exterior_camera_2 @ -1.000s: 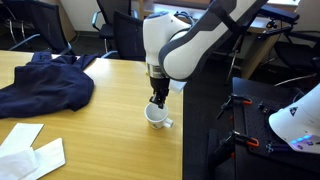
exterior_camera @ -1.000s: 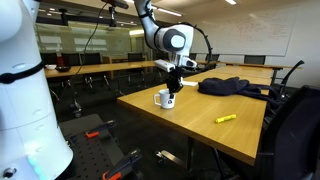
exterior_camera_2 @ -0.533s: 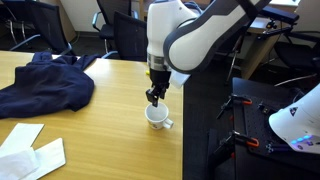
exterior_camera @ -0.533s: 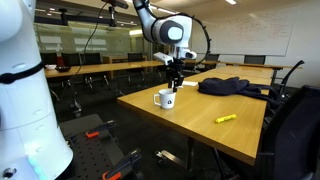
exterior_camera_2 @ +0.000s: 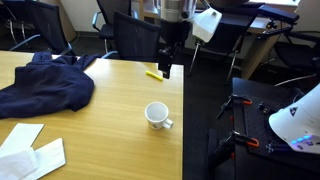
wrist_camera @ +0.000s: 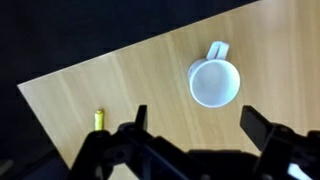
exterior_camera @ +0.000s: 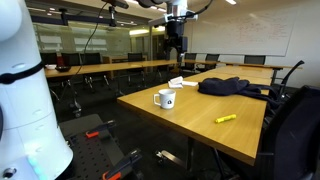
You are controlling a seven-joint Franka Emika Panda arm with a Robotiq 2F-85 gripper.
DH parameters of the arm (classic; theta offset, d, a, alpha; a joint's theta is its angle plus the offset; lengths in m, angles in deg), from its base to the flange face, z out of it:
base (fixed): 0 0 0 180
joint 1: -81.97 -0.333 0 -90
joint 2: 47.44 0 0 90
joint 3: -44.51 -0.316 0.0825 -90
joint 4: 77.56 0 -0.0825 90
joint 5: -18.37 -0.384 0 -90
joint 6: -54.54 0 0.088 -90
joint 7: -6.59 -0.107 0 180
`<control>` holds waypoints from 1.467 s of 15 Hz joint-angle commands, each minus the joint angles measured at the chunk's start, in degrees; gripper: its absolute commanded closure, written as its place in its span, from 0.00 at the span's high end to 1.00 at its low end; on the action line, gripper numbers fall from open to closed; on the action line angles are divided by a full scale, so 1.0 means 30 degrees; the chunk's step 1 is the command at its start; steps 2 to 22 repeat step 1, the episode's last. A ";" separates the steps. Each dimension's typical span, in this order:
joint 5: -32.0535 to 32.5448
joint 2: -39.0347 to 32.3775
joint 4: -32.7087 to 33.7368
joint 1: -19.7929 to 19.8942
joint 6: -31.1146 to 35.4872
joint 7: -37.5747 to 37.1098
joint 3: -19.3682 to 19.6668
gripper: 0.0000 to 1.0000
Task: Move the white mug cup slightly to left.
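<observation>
The small white ceramic mug (exterior_camera_2: pixel 156 115) stands upright and free near the light wooden table's (exterior_camera_2: pixel 90 135) edge, and the black gripper (exterior_camera_2: pixel 165 70) hangs high above it, fingers apart and empty, so the shift looks finished and only a clear retreat is needed.

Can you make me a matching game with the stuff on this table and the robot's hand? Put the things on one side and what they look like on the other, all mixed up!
Things:
1. mug
2. marker
3. cloth
4. gripper

What they look like:
A. dark blue and crumpled
B. up in the air, open, holding nothing
C. white, standing upright on the table
D. yellow, lying flat on the table

Pairs: 1-C, 2-D, 3-A, 4-B
</observation>
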 commanded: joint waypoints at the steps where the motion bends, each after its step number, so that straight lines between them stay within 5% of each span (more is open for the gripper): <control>1: 0.2132 0.1215 -0.0337 0.0062 -0.0239 0.0114 -0.0368 1.00; 22: 0.2132 0.1215 -0.0337 0.0062 -0.0239 0.0114 -0.0368 1.00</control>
